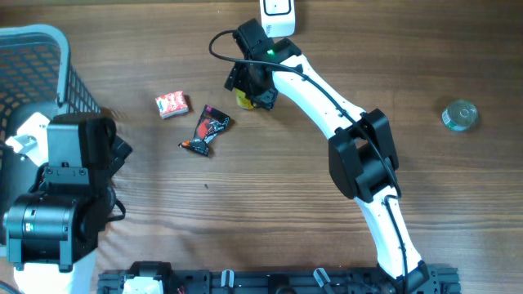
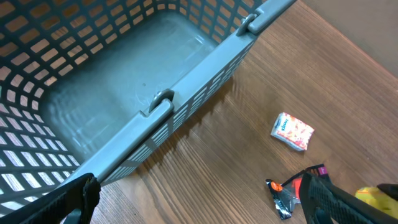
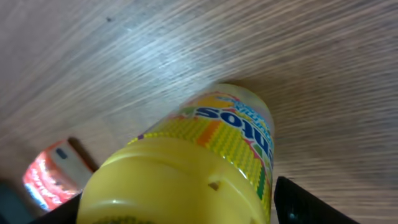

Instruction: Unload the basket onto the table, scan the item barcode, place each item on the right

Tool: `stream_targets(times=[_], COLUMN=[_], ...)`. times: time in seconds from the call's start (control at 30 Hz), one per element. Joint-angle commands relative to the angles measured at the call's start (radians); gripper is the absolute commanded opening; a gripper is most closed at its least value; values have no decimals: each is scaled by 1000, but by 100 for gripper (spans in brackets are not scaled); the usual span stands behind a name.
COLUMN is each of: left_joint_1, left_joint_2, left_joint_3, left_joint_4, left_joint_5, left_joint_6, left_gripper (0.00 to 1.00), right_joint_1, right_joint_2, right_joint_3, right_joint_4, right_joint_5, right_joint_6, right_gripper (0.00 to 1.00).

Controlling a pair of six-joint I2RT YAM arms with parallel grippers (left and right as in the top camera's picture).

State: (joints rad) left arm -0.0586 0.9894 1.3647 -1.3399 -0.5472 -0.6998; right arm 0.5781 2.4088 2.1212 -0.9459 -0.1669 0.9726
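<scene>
The yellow bottle [image 3: 211, 143] is standing on the table at about 12 o'clock in the overhead view, directly under the right gripper [image 1: 252, 82]. In the right wrist view its long axis is running from cap at 7 o'clock to base at 1 o'clock. The jaws are straddling it, but I cannot tell whether they are pinching it yet. The left gripper [image 2: 199, 196] is hanging wide apart over the basket [image 2: 186, 93] at 9 o'clock, much farther off. The white scanner [image 1: 278, 12] is sitting just toward 1 o'clock, probably the next stop.

White right arm [image 1: 327, 102], black joints [image 1: 364, 155], black cable [image 1: 219, 47], green light [image 1: 270, 54]
</scene>
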Motion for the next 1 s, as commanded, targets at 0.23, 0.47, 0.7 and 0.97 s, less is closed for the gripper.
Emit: stream_targets(times=[0.23,0.47,0.7,0.97], left_joint_1=[6,6,6,6], left_joint_2=[-1,-1,-1,-1], left_joint_3=[7,7,7,7], left_joint_4=[-4,-4,-4,-4], left_joint_5=[8,8,8,8], left_joint_6=[12,12,12,12], left_gripper=[100,100,100,100], right_joint_1=[2,-2,-3,-21], right_joint_2=[10,10,10,10], right_joint_3=[11,11,11,11], right_joint_4=[-74,-146,-149,-137], right_joint_5=[82,124,128,203], right_joint_6=[-121,-174,-220,-286], right_gripper=[64,57,89,90])
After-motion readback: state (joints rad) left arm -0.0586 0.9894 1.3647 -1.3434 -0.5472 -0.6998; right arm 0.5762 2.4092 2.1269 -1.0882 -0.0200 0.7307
